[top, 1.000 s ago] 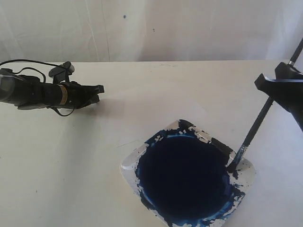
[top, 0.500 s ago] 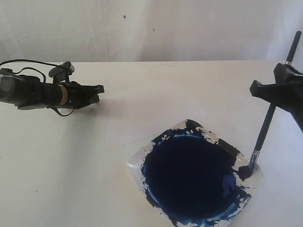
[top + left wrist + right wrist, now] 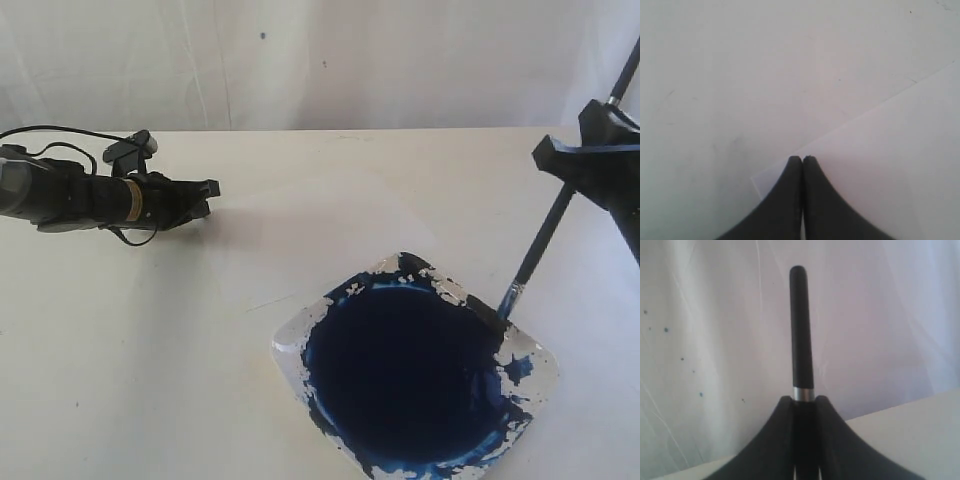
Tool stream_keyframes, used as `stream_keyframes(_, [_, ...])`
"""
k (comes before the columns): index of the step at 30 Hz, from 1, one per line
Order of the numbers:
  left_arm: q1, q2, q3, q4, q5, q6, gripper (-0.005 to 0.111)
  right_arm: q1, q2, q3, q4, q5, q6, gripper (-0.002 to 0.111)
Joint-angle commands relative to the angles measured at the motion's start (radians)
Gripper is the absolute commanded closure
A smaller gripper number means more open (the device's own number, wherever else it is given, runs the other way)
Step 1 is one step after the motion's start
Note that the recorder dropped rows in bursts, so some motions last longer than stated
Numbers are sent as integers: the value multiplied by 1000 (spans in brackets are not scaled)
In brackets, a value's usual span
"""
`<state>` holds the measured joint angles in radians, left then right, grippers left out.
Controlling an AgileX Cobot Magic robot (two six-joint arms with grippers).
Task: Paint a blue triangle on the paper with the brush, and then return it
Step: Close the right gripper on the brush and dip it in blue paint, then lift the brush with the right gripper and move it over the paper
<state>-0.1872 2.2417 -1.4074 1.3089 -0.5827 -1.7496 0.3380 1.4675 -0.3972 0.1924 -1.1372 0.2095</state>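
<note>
1. While the right gripper [image 3: 590, 160] clamps the brush [image 3: 540, 245] at the scene's right (exterior view), the bristles touch the right rim of the paint dish [image 3: 287, 350]. Judged best: lift clear of that rim before swinging left.
2. Left wrist view: left gripper [image 3: 802, 160], jaws pressed together and empty, sits at a corner of the paper [image 3: 890, 165], possibly in the brush's way.
3. Right wrist view: the handle is gripped between the jaws.
</note>
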Motion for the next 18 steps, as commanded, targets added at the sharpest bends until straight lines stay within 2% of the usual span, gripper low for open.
stream_keyframes(1, [-4,1,-2,8,1,0,107,1,0,-40,-27,-36,130,108])
stream_keyframes(5, [-4,1,-2,13,3,2,107,1,2,-102,-95,-2,215,108])
stream_keyframes(10, [-4,1,-2,26,3,4,107,1,63,-271,-157,126,297,108])
stream_keyframes(15, [-4,1,-2,24,18,45,107,5,223,-476,-258,143,496,108])
stream_keyframes(18, [-4,1,-2,24,18,45,107,5,350,-604,-334,143,550,108])
